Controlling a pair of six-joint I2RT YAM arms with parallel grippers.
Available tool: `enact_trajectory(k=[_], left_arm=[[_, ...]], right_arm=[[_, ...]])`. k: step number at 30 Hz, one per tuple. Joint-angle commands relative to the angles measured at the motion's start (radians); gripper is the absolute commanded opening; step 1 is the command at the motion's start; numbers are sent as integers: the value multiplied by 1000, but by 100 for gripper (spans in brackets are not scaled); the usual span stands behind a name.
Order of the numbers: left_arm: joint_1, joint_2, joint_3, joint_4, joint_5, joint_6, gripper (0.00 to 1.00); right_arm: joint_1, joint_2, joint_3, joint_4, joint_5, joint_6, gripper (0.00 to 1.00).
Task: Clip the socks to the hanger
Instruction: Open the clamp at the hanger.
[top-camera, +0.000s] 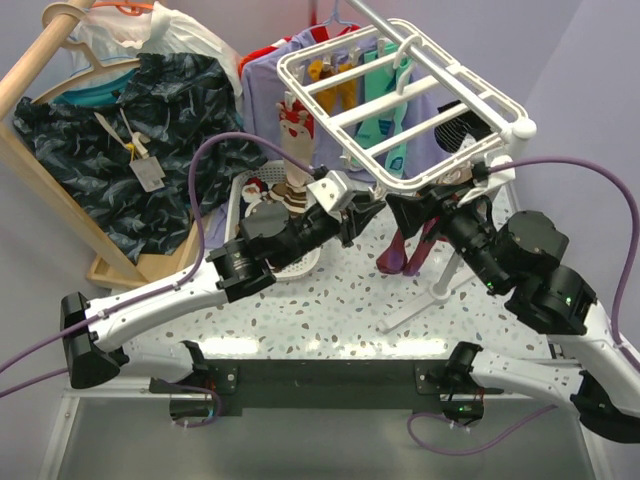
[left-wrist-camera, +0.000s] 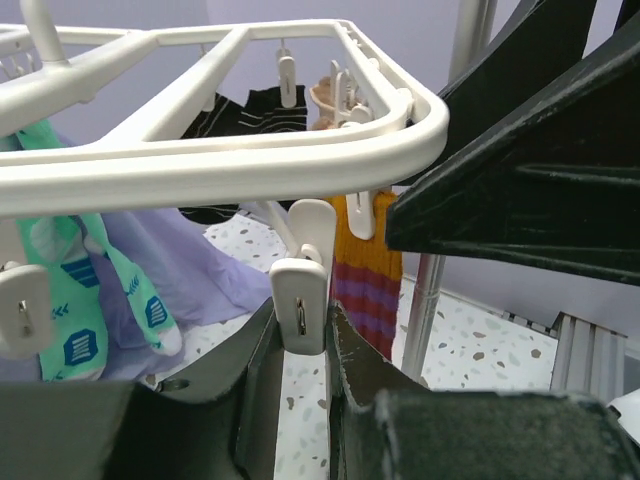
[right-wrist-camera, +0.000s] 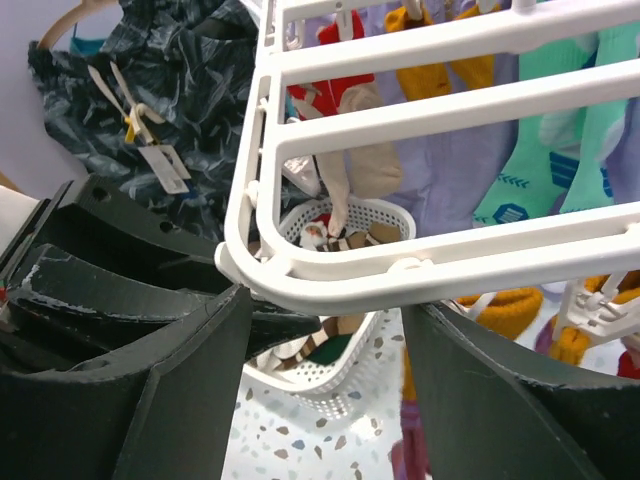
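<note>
The white grid hanger (top-camera: 480, 95) hangs over the table's far right. My left gripper (left-wrist-camera: 300, 335) is shut on a small white clip (left-wrist-camera: 300, 300) that dangles from the hanger's near rim (left-wrist-camera: 200, 165). My right gripper (right-wrist-camera: 325, 400) stands open just under the hanger's front rim (right-wrist-camera: 450, 255), with nothing between its fingers. In the top view the left gripper (top-camera: 365, 212) and right gripper (top-camera: 410, 212) meet below the hanger's near edge. A maroon-purple sock (top-camera: 405, 250) hangs there; its top is orange (left-wrist-camera: 365, 270). A brown sock with cream stripes (right-wrist-camera: 330, 345) lies in the basket.
The white slotted basket (top-camera: 300, 262) stands left of the hanger and holds a red Santa sock (top-camera: 255, 190). A dark shirt (top-camera: 130, 140) hangs on the wooden rail (top-camera: 40, 60) at far left. Turquoise socks (left-wrist-camera: 70, 300) are clipped to the hanger. A metal stand pole (left-wrist-camera: 430, 290) rises beside it.
</note>
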Motion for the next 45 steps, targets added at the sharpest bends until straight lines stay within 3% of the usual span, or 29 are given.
enact_trajectory(k=[1, 15, 26, 39, 45], left_arm=[[-6, -29, 13, 38, 21, 3, 0], [-6, 3, 47, -7, 35, 3, 0], [-6, 6, 53, -33, 2, 0, 0], [-6, 3, 58, -56, -7, -8, 0], [-9, 0, 62, -65, 12, -14, 0]], right_arm=[[2, 11, 22, 45, 75, -5, 65], [3, 58, 17, 153, -70, -20, 64], [2, 15, 11, 145, -53, 6, 63], [0, 15, 39, 119, -148, 82, 58], [2, 32, 24, 134, -79, 67, 58]])
